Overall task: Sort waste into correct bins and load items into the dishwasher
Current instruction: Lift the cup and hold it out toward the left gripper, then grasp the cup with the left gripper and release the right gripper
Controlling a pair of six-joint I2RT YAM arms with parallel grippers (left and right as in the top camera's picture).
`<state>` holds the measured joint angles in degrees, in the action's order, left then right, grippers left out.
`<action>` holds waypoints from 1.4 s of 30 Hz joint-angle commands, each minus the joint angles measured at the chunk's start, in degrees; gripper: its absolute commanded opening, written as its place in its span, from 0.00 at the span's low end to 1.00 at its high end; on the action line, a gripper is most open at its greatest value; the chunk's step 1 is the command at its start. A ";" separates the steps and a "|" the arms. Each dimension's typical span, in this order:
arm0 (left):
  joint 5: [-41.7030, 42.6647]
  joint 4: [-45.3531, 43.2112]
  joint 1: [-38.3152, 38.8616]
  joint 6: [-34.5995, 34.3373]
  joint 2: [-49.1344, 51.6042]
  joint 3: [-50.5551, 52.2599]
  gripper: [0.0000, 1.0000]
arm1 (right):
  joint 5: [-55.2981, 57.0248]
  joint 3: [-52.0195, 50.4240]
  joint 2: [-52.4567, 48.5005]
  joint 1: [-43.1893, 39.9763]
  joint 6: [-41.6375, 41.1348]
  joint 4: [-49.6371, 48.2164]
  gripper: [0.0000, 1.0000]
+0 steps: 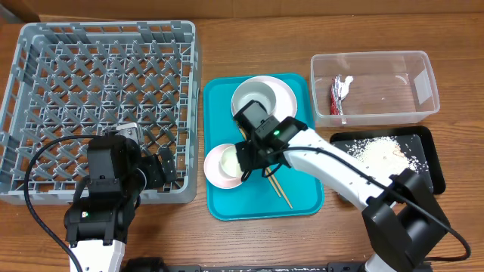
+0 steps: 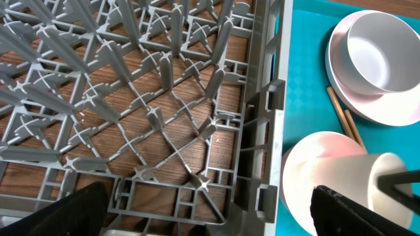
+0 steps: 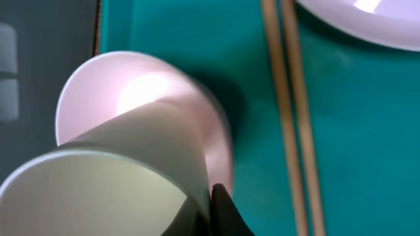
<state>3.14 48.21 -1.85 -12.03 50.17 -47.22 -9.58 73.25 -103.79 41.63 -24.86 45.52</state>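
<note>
My right gripper (image 1: 246, 155) is shut on the rim of the small white cup (image 1: 231, 160), one finger inside the wall and one outside. In the right wrist view the gripper (image 3: 213, 204) holds the cup (image 3: 118, 170) tilted over the whitish-pink bowl (image 3: 131, 85), with the chopsticks (image 3: 292, 118) beside it. The pale grey bowl (image 1: 255, 97) sits on the white plate (image 1: 286, 94). My left gripper (image 2: 210, 216) stands open over the near right corner of the dishwasher rack (image 2: 164, 118). The foil wrapper (image 1: 338, 94) lies in the clear tub (image 1: 374, 87). Rice (image 1: 378, 155) lies in the black tray (image 1: 420, 147).
The teal tray (image 1: 302, 196) holds the dishes between the rack (image 1: 98, 106) and the two bins. The rack's right wall (image 2: 266, 131) stands close to the pink bowl (image 2: 315, 164). The left arm's base stands at the near edge, left of centre.
</note>
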 commanded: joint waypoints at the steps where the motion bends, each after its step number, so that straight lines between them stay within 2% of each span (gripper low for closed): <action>1: 0.42 -0.09 0.39 -0.42 0.09 -1.27 1.00 | 0.72 4.79 5.84 -2.93 0.26 1.20 0.04; 8: 11.15 -2.29 0.39 -0.44 0.09 -1.27 1.00 | -1.95 6.27 14.34 -11.72 0.85 1.57 0.04; 14: 28.55 -10.43 0.39 -4.85 2.19 -1.27 1.00 | -21.88 6.16 14.67 -20.02 4.02 1.53 0.04; 19: 44.39 -19.50 0.39 -7.98 7.17 -1.27 1.00 | -38.91 6.16 14.62 -21.94 10.03 0.74 0.04; 27: 71.65 -39.32 0.39 -15.72 17.62 -1.27 1.00 | -50.10 6.16 14.62 -21.75 10.29 -4.09 0.04; 32: 78.86 -47.93 0.98 -20.00 20.98 -1.27 1.00 | -53.81 6.16 14.62 -21.77 10.08 -6.84 0.04; 35: 79.01 -51.32 2.16 -21.29 21.35 -1.27 1.00 | -56.15 6.16 14.62 -21.75 10.03 -7.63 0.04; 42: 78.79 -65.66 7.54 -29.03 21.35 -1.27 1.00 | -56.65 6.16 14.62 -21.70 9.86 -7.61 0.04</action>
<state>80.55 -13.98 3.55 -36.05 71.37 -47.42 -63.86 78.74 -89.38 19.64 -15.35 38.24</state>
